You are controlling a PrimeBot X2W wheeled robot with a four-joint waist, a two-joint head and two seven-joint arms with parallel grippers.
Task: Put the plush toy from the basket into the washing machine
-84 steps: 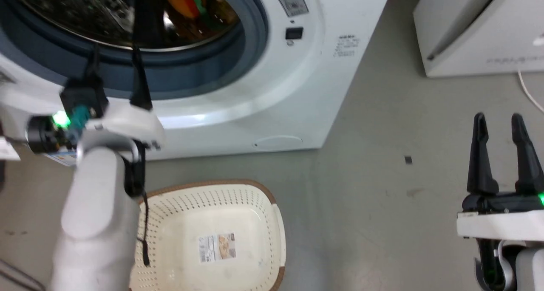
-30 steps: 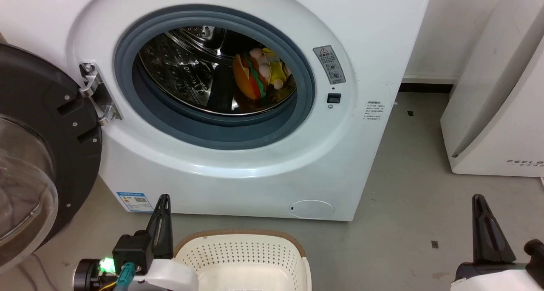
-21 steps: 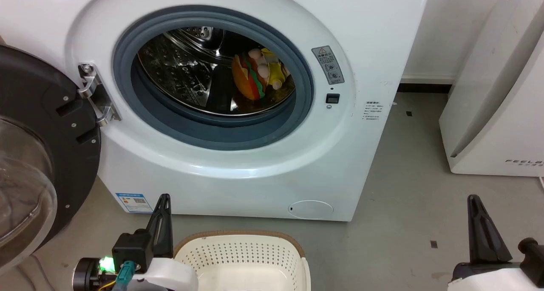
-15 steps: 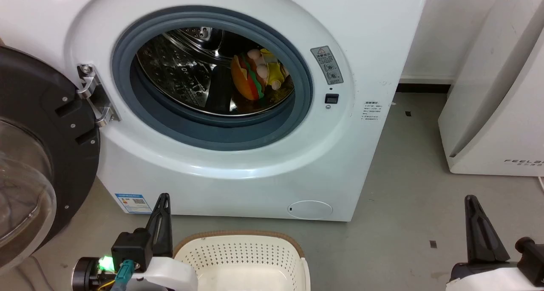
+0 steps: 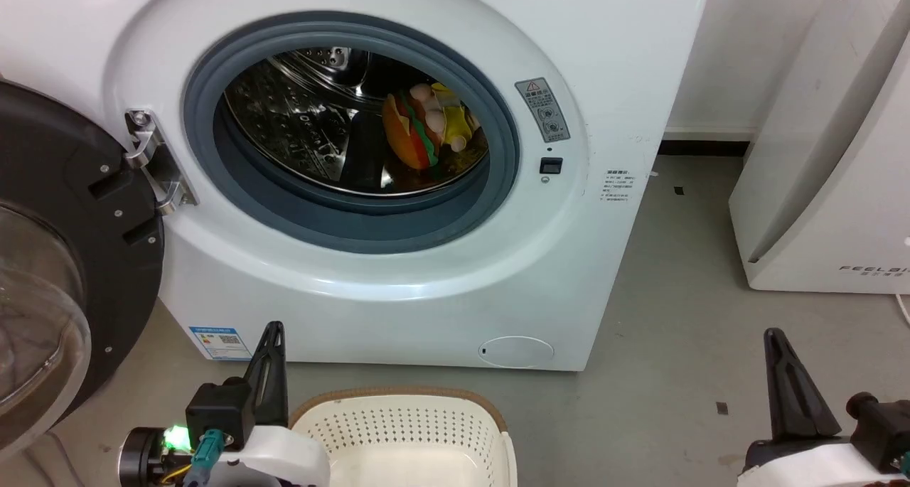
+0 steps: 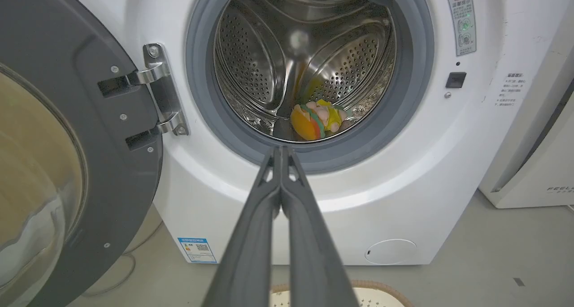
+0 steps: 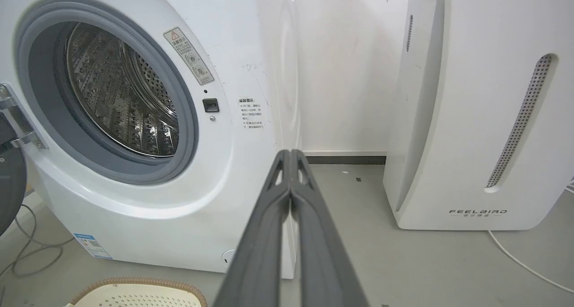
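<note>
Left claw (image 6: 281, 151) has pulled back from the washer (image 5: 625, 82), pressed together, empty; right claw (image 7: 290, 154) pressed together too. Toy (image 5: 418, 130) lies in the drum's (image 5: 284, 117) right side; task looks done.

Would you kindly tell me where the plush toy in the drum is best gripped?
The plush toy stands on edge, layers facing the opening, so probably pinch across the layers, coming straight in through the washing machine front.

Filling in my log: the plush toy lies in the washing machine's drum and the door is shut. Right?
One slip: the door stands wide open, as the left wrist view shows. The plush toy does lie in the drum of the washing machine.
</note>
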